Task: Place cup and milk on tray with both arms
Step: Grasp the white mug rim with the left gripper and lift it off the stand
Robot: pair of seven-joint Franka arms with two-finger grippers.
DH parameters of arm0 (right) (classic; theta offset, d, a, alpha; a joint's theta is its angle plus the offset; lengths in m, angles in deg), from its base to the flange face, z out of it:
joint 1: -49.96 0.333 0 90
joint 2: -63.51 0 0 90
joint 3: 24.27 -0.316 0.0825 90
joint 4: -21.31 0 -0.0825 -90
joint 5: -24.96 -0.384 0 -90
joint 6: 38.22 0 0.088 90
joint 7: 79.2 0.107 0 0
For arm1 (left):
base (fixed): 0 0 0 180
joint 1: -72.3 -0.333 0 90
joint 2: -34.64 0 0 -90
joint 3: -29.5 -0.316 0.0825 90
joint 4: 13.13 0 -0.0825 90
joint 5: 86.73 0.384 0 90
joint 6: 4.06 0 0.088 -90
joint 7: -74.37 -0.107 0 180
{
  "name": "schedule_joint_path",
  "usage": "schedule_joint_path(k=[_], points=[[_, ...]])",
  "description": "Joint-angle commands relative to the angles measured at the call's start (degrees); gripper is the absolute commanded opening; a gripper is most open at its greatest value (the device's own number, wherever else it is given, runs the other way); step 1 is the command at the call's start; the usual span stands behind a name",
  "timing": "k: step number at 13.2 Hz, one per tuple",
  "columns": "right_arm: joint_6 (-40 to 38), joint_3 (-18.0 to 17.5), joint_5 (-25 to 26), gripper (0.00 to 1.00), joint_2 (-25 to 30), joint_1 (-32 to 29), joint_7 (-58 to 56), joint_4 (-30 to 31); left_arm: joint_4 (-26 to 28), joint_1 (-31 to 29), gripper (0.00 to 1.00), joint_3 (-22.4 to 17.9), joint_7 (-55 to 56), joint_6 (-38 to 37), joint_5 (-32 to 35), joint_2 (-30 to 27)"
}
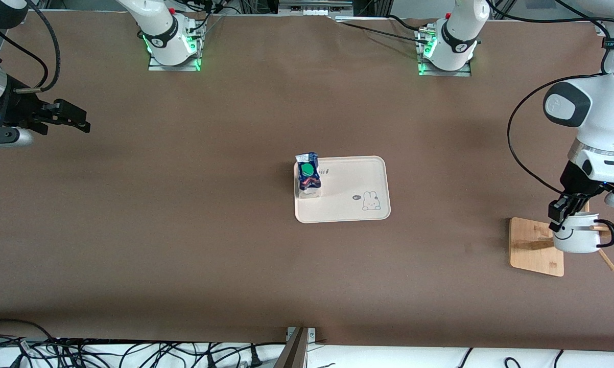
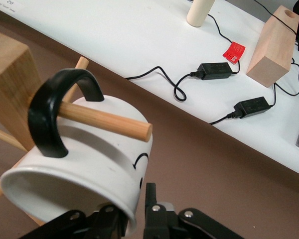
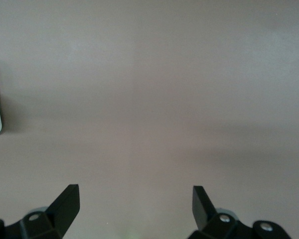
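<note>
One cup (image 1: 577, 239), one milk (image 1: 308, 176), one tray (image 1: 355, 203), two arms.

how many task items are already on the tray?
1. The milk stands on the tray at its corner toward the right arm's end. The cup hangs on a peg of the wooden rack, with the left gripper closing on its rim.

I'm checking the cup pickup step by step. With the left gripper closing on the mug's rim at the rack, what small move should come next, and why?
Probably slide the cup off along the wooden peg before lifting away. The left gripper is closing on its rim, but the peg runs through the black handle. The milk already stands on the tray; the right gripper waits open.
</note>
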Motion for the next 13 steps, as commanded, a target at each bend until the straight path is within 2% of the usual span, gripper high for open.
schedule_joint_path(k=[1, 3, 7, 13], points=[[1.2, -1.4, 1.0, 1.00, 1.6, -1.3, -1.0, 1.5, -1.2, -0.2, 0.06, 0.5, -0.4, 0.0, -0.9, 0.5], [1.3, -1.3, 1.0, 1.00, 1.6, -1.4, -1.0, 1.5, -1.3, -0.2, 0.00, 0.6, -0.4, 0.0, -0.9, 0.5], [0.7, -1.2, 1.5, 1.00, 0.2, -1.4, -0.6, -2.1, -1.3, 0.3, 0.00, 0.8, -1.1, -2.1, -0.6, -1.1], [1.2, -1.0, 1.0, 1.00, -0.6, -1.7, -0.8, -2.2, -1.4, 0.2, 0.00, 4.1, -1.3, -6.8, -0.4, -5.3]])
